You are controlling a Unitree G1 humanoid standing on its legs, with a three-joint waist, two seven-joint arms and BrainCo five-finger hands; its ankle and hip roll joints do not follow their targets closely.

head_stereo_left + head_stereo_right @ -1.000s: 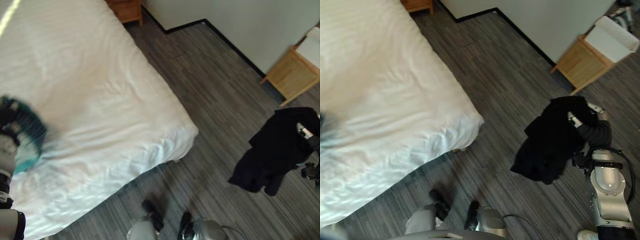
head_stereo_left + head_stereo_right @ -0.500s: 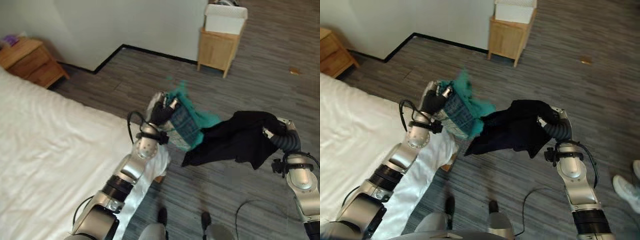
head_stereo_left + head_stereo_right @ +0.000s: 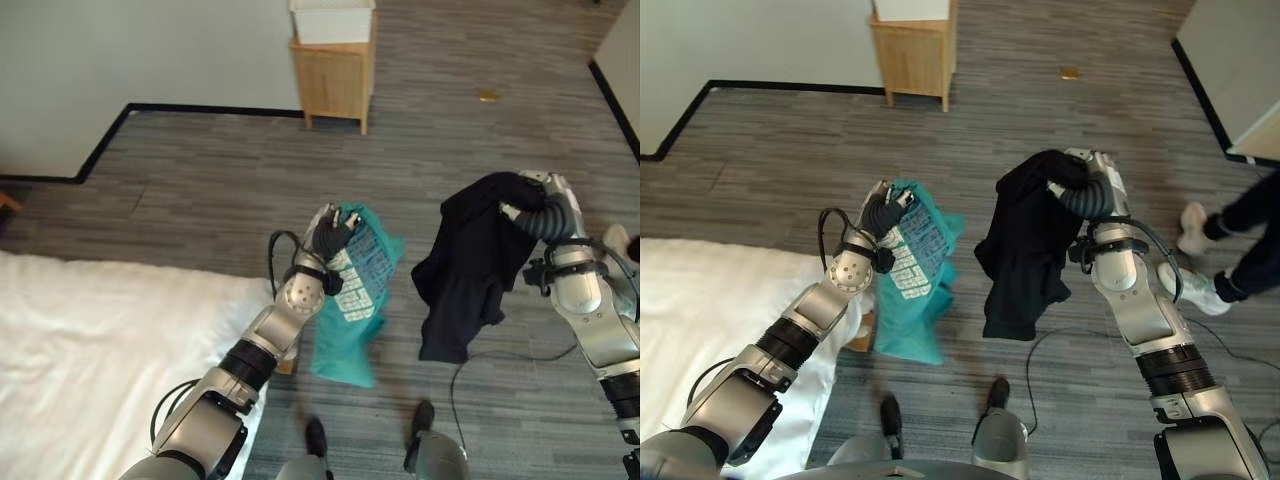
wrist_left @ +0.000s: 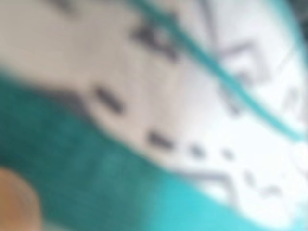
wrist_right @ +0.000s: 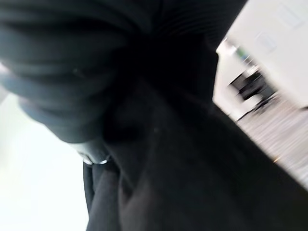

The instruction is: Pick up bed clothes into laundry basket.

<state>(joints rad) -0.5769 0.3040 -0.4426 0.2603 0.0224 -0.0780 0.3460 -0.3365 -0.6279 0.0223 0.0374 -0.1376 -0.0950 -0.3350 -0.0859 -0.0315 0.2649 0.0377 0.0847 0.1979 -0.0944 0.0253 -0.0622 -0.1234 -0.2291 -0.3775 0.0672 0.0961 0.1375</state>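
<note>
Two garments, both held aloft

White bed [image 3: 90, 330] at left. Left hand [image 3: 328, 232], arm stretched forward, fingers curled round teal printed garment [image 3: 352, 310] hanging above floor. Right hand [image 3: 1092, 178], arm raised with elbow bent, fingers clenched on dangling black garment [image 3: 1025, 250].

I'm seeing two silver-grey arms, the left arm [image 3: 805, 320] and the right arm [image 3: 1140, 312], each showing rounded metal segments broken by black bands. Dark ribbed covers are wrapping both wrists. The left hand [image 3: 880, 212] is showing dark-tipped fingers, and the right hand [image 3: 1095, 170] a silver edge.
</note>
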